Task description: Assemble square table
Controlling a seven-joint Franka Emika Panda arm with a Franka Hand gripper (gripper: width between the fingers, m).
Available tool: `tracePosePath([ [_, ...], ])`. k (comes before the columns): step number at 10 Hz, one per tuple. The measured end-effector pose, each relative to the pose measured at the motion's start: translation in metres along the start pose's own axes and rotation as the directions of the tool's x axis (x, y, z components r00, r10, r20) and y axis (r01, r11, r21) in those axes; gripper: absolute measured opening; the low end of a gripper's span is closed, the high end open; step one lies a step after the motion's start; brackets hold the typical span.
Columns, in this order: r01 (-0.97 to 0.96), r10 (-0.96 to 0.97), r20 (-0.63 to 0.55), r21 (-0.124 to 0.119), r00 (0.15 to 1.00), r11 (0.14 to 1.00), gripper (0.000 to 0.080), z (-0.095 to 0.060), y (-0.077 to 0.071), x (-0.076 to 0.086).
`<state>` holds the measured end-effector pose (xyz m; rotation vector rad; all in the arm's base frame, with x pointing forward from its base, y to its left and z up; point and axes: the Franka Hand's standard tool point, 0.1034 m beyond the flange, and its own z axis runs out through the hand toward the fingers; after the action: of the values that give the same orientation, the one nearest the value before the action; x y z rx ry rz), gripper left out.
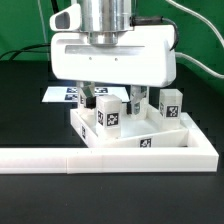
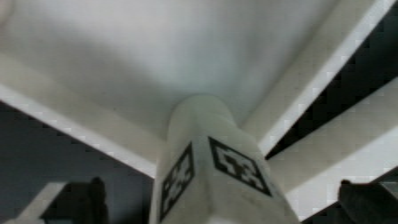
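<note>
1. The gripper hangs directly over the square tabletop, which lies flat on the black table, pushed against the long white border bar at the front of the exterior view.

2. Between the two fingers stands one white leg, upright on the tabletop, tag facing the camera. Its long axis runs vertical — in line with the fingers, not across them.

3. In the wrist view the same leg rises between the finger pads, which show as dark shapes low in the picture with clear space on either side of the leg. The jaws stand released, wide apart, grasping nothing.

4. Two more legs stand on the tabletop toward the exterior view's right: one just beside the gripper, another further out near the corner.

5. The relation that matters: the leg sits straight below the jaws and centred — so, as a judgement, any retreat or re-grasp runs along the vertical, since a sideways shift risks knocking it over.

6. The marker board lies behind, partly hidden.
</note>
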<state>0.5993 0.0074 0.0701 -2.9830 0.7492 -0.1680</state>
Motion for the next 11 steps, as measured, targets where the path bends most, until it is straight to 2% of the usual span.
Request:
tracePosePath([
  [2, 0.204, -0.204, 0.001, -0.001, 0.979, 0.979, 0.0649, -0.0001, 0.0028, 0.0013],
  [5, 0.389, -0.389, 0.009, -0.001, 0.921, 0.921, 0.0649, -0.0012, 0.0022, 0.0024],
  [10, 0.625, -0.625, 0.010, -0.027, 0.781, 0.780, 0.0649, -0.0044, -0.0013, 0.0080],
  [11, 0.616, -0.616, 0.008, -0.027, 0.787, 0.787, 0.0649, -0.0051, -0.0016, 0.0085],
])
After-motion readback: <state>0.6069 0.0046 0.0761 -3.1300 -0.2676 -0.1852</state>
